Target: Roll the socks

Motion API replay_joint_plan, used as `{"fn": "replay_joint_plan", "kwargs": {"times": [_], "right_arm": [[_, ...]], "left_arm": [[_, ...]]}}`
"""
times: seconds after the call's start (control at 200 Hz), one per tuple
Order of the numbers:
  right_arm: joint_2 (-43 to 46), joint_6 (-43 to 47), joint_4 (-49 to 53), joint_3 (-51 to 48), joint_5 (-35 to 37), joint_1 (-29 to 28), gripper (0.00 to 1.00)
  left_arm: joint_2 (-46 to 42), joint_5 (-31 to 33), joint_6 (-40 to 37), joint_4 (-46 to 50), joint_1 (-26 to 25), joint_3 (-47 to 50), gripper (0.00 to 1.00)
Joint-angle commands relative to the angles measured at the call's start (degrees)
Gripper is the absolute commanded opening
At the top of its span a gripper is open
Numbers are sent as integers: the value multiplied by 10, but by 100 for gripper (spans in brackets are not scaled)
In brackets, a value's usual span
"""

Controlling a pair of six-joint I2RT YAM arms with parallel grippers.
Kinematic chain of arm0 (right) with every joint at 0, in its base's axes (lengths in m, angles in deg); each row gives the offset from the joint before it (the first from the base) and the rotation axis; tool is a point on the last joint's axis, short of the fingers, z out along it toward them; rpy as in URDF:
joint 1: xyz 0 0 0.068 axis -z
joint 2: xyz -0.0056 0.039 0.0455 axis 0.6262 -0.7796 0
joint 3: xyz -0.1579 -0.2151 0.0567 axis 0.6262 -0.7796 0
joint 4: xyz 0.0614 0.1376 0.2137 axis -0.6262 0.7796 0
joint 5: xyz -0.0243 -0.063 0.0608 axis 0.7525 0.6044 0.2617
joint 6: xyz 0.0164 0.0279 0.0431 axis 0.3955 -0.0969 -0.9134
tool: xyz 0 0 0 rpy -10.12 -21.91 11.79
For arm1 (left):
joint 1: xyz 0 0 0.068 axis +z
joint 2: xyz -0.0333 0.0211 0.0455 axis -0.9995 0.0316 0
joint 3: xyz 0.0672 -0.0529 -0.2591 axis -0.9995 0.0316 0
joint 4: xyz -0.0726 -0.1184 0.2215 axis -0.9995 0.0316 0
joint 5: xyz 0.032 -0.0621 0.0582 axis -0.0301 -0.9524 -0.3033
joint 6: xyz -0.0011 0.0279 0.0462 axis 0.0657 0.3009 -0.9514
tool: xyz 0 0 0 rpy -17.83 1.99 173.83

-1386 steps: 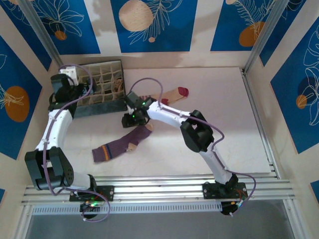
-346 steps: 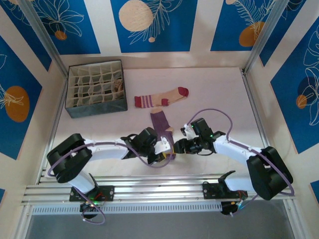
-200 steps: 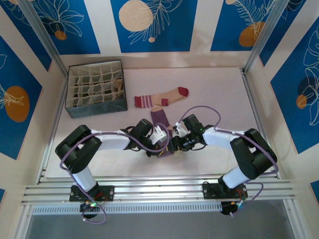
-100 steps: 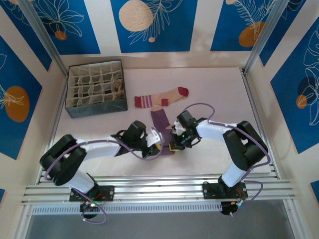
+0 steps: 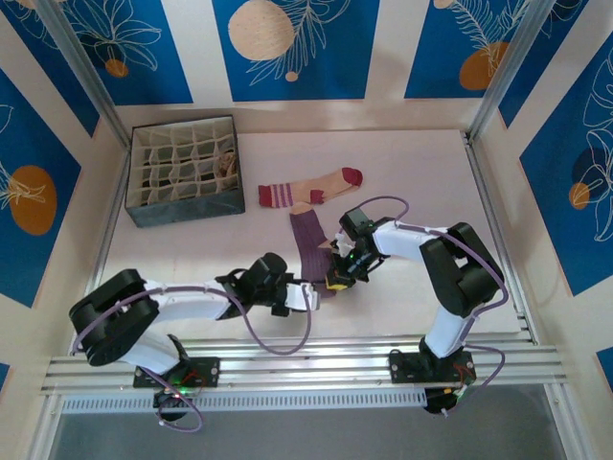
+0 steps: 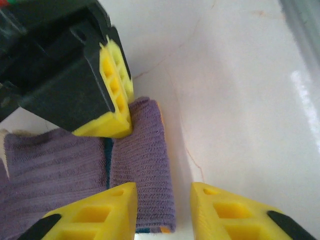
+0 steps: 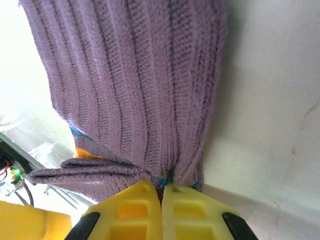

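The purple sock [image 5: 308, 240] lies lengthwise in the middle of the table, its near end folded over into a thick band [image 6: 142, 165]. My right gripper [image 5: 336, 277] is shut on that folded end, the fabric bunched at its yellow fingertips [image 7: 162, 189]. My left gripper [image 5: 306, 295] sits just in front of the fold, open, with the band's edge lying between its fingers [image 6: 95, 212] and nothing pinched. The right gripper's finger [image 6: 112, 95] shows in the left wrist view, pressing on the band. The tan sock with a dark-red toe and striped cuff [image 5: 311, 184] lies flat farther back.
A grey divided organizer box [image 5: 182, 206] stands at the back left, with a brownish bundle [image 5: 228, 165] in one cell. The aluminium rail [image 5: 306, 359] runs along the near edge. White table [image 5: 421, 182] stretches to the right.
The left gripper has come from the organizer box to the purple sock's fold and is opening there. The right gripper has shut on the folded end and moved to the right and toward the near edge.
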Motion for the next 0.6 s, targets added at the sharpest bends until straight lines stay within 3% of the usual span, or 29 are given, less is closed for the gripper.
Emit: {"fn": "replay_joint_plan", "kwargs": {"times": [0.0, 0.275, 0.32, 0.41, 0.465, 0.5, 0.595], "right_arm": [[-27, 8, 53, -11, 37, 1, 0], [-27, 15, 55, -9, 21, 1, 0], [-24, 18, 53, -9, 20, 0, 0], [4, 13, 43, -21, 35, 1, 17], [36, 10, 29, -35, 37, 4, 37], [54, 7, 21, -43, 35, 10, 42], [108, -1, -5, -70, 10, 32, 44]], "left_arm": [[31, 54, -53, -37, -7, -2, 37], [101, 89, -76, -82, -15, -4, 37], [110, 93, -78, -82, -17, -8, 32], [111, 94, -73, -63, -18, -17, 0], [104, 76, -67, -28, -19, -27, 0], [101, 62, -59, -1, -17, -37, 0], [98, -2, -24, 83, -6, -72, 0]]}}
